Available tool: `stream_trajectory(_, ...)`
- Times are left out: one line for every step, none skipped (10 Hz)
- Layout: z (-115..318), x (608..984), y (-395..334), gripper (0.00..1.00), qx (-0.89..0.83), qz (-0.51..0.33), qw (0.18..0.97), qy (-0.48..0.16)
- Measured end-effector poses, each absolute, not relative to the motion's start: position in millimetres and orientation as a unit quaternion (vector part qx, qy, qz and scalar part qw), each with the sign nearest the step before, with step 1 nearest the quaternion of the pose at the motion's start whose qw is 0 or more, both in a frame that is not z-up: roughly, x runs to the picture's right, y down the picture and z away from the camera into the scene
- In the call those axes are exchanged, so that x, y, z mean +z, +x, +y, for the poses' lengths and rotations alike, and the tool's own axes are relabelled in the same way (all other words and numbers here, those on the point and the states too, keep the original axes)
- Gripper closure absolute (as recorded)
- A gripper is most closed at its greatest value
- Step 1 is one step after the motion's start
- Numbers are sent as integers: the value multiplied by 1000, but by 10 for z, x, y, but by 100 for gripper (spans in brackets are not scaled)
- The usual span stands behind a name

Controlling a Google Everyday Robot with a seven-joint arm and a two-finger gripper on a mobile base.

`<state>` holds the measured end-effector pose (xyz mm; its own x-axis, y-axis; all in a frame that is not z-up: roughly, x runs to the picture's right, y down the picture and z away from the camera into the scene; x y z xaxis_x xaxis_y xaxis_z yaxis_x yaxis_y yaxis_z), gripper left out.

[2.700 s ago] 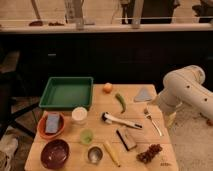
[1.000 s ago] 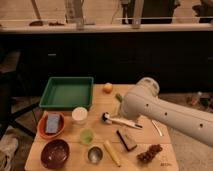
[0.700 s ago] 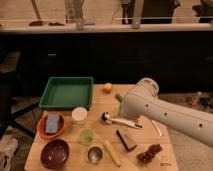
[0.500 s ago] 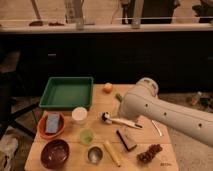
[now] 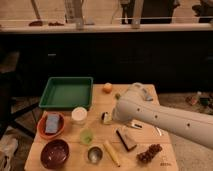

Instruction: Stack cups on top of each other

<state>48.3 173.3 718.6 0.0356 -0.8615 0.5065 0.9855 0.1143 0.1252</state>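
Note:
The pale green translucent cup [image 5: 86,136] stands upright near the table's front left. The shiny silver cup [image 5: 94,154] stands just in front of it and slightly right, about a cup's width away. Both are free and apart from each other. My thick white arm [image 5: 150,112] reaches in from the right over the table's middle, and its rounded end lies right of and behind the green cup. My gripper is hidden behind that arm end. Nothing is seen to be held.
A white cup [image 5: 79,114] stands behind the green one. Nearby are a dark red bowl [image 5: 55,153], an orange dish with a sponge [image 5: 51,123] and a green tray [image 5: 67,92]. An orange [image 5: 107,87], a yellow stick [image 5: 112,152], a dark bar [image 5: 126,139] and grapes [image 5: 150,152] also lie on the wooden table [image 5: 35,150].
The arm swung in from the table's right edge to over its middle and now covers things that lay there. In the last second it has clearly moved, and the cups have not shifted.

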Motion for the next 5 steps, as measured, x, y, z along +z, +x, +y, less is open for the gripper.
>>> stream_trajectory(1818,7279,301,20,-666,-252,691,-124)
stream_trajectory(1904,7378,110,20,-681,-270,670,-117)
stream_trajectory(1941,7442,32,20,-690,-278,658,-114)
stream_trajectory(1981,7493,-43,20,-698,-288,646,-114)
stream_trajectory(2045,7538,-109,20,-706,-297,633,-119)
